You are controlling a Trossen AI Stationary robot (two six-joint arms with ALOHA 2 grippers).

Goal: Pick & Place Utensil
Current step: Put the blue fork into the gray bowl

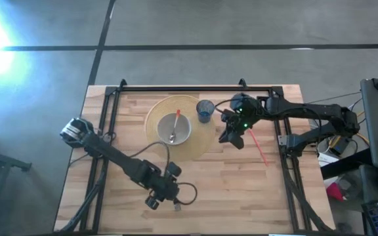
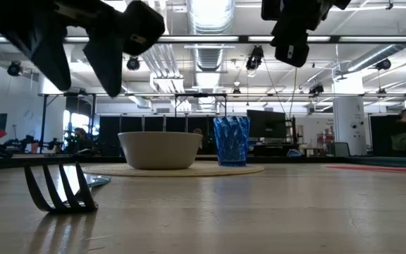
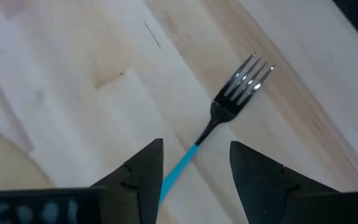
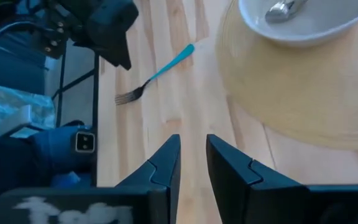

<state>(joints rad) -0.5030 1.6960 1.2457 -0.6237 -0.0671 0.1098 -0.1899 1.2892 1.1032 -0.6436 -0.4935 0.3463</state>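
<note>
L gripper (image 1: 157, 198) sits low over the near part of the wooden table (image 1: 241, 190), w/ the L arm running diagonally from the table's L edge. In the L wrist view its fingers (image 3: 143, 174) are spread apart w/ nothing between them; the fork (image 3: 219, 124) lies flat on the wood just ahead, blue handle pointing back into the gap, tines away. Not touching the fork, as far as the wrist view shows. In the low view the fork's tines (image 2: 58, 189) rest on the table near the front edge.

Further along, mid-table toward the back: round tan placemat (image 1: 205, 145) w/ a white bowl (image 1: 174, 129) on it. A spoon (image 1: 174, 128) w/ orange handle lies in the bowl. Just R of the bowl, at the mat's back edge, a blue cup (image 1: 205, 111) stands upright.

R of the cup: R gripper (image 1: 231, 137) held above the mat's R edge, up off the table in the low view. R wrist view shows its fingers (image 4: 163, 168) nearly together, narrow gap, holding nothing.

R again, a thin red straw-like stick (image 1: 257, 147) lies flat on bare wood.
</note>
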